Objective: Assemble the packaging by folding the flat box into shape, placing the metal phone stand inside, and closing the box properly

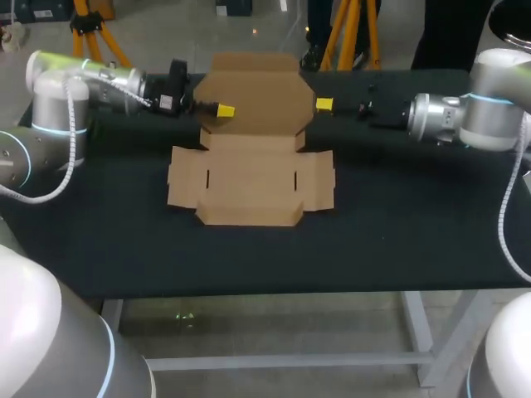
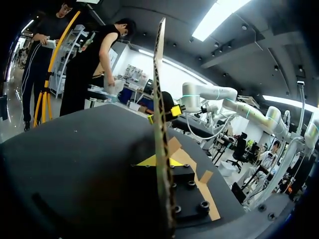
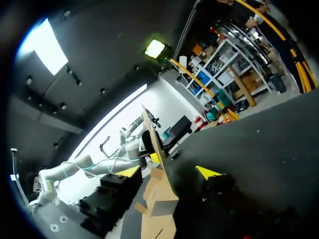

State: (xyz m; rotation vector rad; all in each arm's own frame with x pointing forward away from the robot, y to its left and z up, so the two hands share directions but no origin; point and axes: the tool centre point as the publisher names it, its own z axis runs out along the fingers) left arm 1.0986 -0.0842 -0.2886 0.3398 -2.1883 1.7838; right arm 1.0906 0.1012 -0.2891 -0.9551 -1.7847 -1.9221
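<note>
1. Box lies unfolded in the middle of the desk, long axis front to back. Its rear lid flap stands raised, pointing up and away from me.
2. Left tool pinches the flap's left edge, a finger on each face. Right tool hangs wide open just beside the right edge, holding nothing.
3. Likely best: grip both edges level before folding, since an uneven pull could skew the crease.

Black-topped table, pale metal frame under its front edge
</note>
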